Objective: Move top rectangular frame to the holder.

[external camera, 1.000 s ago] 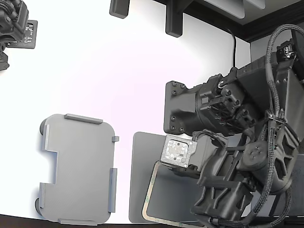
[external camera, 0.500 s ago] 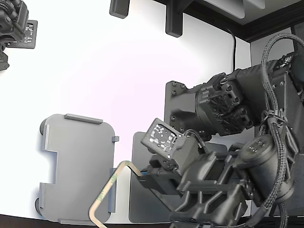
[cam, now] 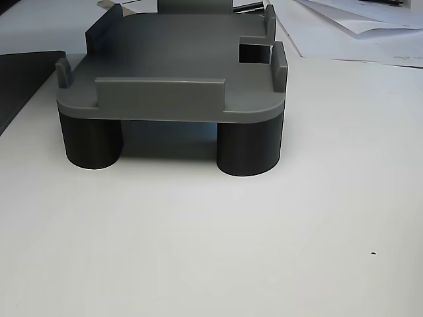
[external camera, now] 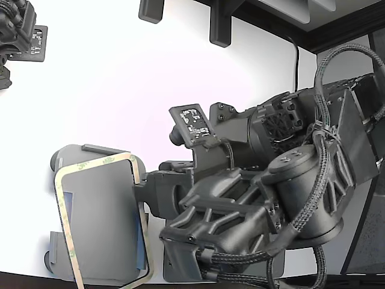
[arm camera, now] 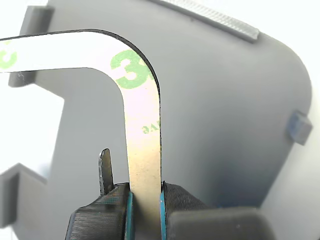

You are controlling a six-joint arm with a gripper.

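The top rectangular frame is a thin beige outline with green marks. It hangs slightly tilted just above the holder, a light grey tray with raised edge tabs at the exterior view's lower left. My gripper is shut on the frame's long side nearest the arm. In the wrist view the two fingers pinch the beige strip between blue pads, gripper, with the holder right behind it. The other view shows the holder on round dark feet; the frame does not show there.
My arm's body covers most of the dark grey mat at the exterior view's lower right; the mat's edge also shows in the other view. A second arm sits at the exterior view's top left. Papers lie behind the holder.
My gripper has carried the frame from the dark mat leftward in the exterior view. The frame has turned from edge-on and tilted to nearly flat over the holder.
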